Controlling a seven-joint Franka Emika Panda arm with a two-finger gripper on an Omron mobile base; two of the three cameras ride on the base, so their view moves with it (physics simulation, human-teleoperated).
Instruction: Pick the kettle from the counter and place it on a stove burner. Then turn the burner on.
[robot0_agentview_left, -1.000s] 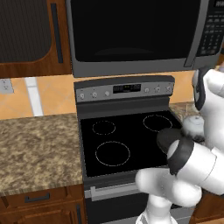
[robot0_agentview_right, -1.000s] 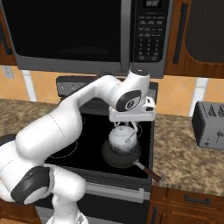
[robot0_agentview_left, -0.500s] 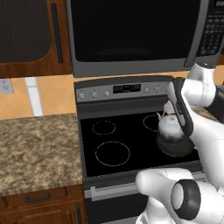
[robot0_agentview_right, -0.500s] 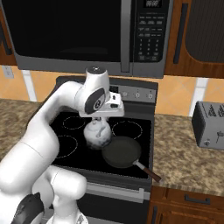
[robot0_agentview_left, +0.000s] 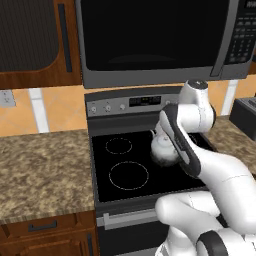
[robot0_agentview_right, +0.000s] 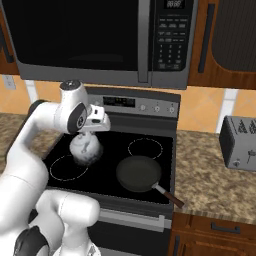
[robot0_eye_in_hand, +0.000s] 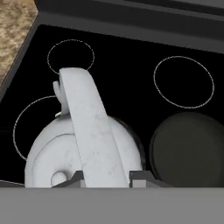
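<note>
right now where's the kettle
The kettle hangs by its handle from the shut gripper above the stovetop, left of the black frying pan in the right base view.

Even, soft, shadowless rendered light

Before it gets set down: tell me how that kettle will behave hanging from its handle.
Held only by its thin handle, the kettle probably swings. Its rounded metal body looks rigid and maybe slippery. Squat, so it should sit steady on the stove.
</note>
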